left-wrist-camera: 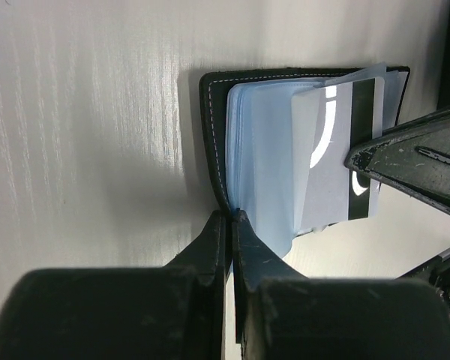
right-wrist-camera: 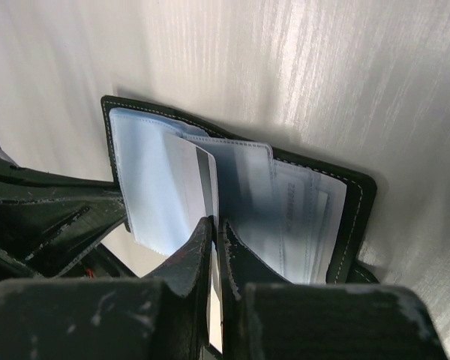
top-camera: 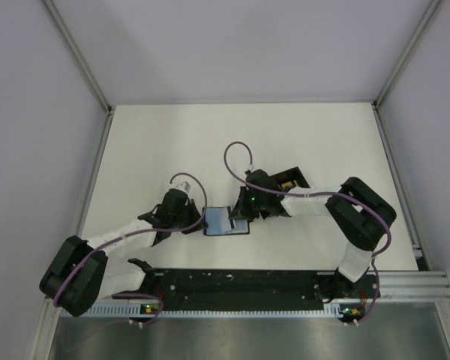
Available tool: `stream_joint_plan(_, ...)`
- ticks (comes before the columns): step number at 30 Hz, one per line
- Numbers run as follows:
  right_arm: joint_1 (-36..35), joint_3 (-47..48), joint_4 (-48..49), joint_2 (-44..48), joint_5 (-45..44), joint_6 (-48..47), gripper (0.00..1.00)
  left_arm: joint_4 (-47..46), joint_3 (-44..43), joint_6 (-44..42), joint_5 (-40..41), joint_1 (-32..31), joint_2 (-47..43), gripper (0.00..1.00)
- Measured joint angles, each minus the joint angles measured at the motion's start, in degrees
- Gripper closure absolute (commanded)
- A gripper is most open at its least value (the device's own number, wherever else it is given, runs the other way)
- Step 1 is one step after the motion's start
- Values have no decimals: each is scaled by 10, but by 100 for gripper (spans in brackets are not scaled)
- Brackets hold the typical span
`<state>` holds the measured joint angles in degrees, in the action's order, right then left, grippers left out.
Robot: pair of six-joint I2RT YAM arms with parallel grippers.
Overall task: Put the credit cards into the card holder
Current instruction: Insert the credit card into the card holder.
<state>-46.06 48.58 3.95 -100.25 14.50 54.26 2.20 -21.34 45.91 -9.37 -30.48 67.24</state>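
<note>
The card holder (top-camera: 226, 220) lies open on the white table between my two grippers, a black cover (left-wrist-camera: 210, 127) with white stitching and pale blue plastic sleeves (right-wrist-camera: 146, 187). My left gripper (left-wrist-camera: 231, 215) is shut on its near edge, where a sleeve meets the cover. A white credit card (left-wrist-camera: 326, 165) with a black stripe stands partway into a sleeve. My right gripper (right-wrist-camera: 214, 222) is shut on that card's (right-wrist-camera: 191, 176) near edge. From above, the left gripper (top-camera: 201, 219) sits at the holder's left side and the right gripper (top-camera: 244, 217) at its right.
An open black box (top-camera: 289, 180) with a gold patch inside sits just behind the right wrist. A black rail (top-camera: 240, 285) with the arm bases runs along the near edge. Metal frame posts (top-camera: 97, 150) border the table on both sides.
</note>
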Motion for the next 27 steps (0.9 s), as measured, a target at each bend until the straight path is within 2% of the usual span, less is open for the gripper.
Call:
stream_joint_plan(14, -1, 11, 15, -22, 22, 24, 100, 0, 0, -6, -1, 0, 0, 100)
stream_joint_plan(18, -9, 15, 13, -23, 21, 25, 87, 0, 0, 4, 0, 0, 0, 100)
stream_joint_plan(19, -10, 19, 6, -23, 18, 23, 81, 0, 1, 5, 0, 0, 0, 100)
stream_joint_plan(20, -12, 23, -3, -23, 15, 19, 71, 0, 1, 7, 0, 0, 0, 100)
stream_joint_plan(23, -18, 38, -37, -21, 0, 6, 57, 0, 1, 10, 0, 0, 0, 100)
stream_joint_plan(27, -26, 48, -80, 4, -35, -21, 48, 0, 1, 12, 0, 0, 0, 100)
